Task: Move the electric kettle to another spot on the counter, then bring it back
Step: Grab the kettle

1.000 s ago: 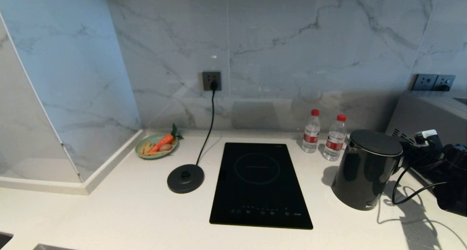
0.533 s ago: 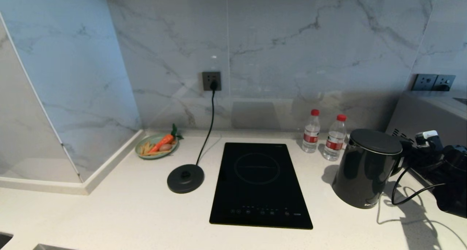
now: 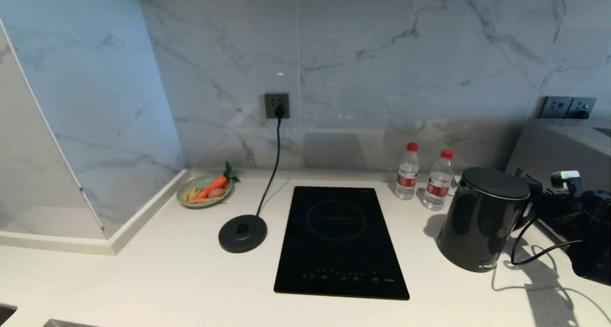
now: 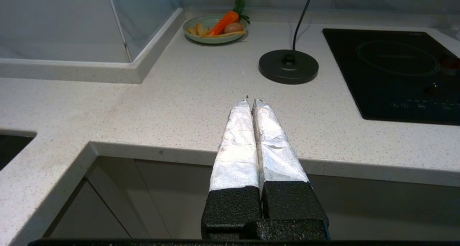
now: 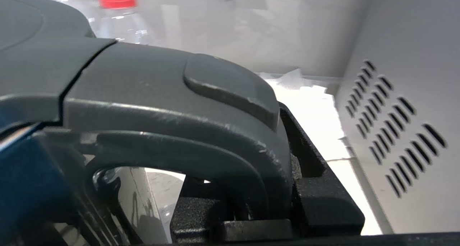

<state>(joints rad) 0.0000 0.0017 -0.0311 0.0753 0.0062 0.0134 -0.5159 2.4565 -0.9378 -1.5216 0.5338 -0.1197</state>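
Nearest, the left gripper (image 4: 250, 101) hangs over the front edge of the counter (image 3: 167, 279), its foil-wrapped fingers (image 4: 237, 138) pressed together with nothing between them. Farther back lie the black cooktop panel (image 3: 340, 241) and the round base disc (image 3: 243, 233) (corded to the wall socket (image 3: 277, 106)), while at the right the electric kettle (image 3: 482, 219) stands upright on the counter, well apart from that disc, the right gripper (image 5: 287, 167) clamped around its loop handle (image 5: 172, 124). Behind it stand two red-capped water bottles (image 3: 424, 176) against the marble wall, and a green plate of vegetables (image 3: 206, 189) sits in the far left corner.
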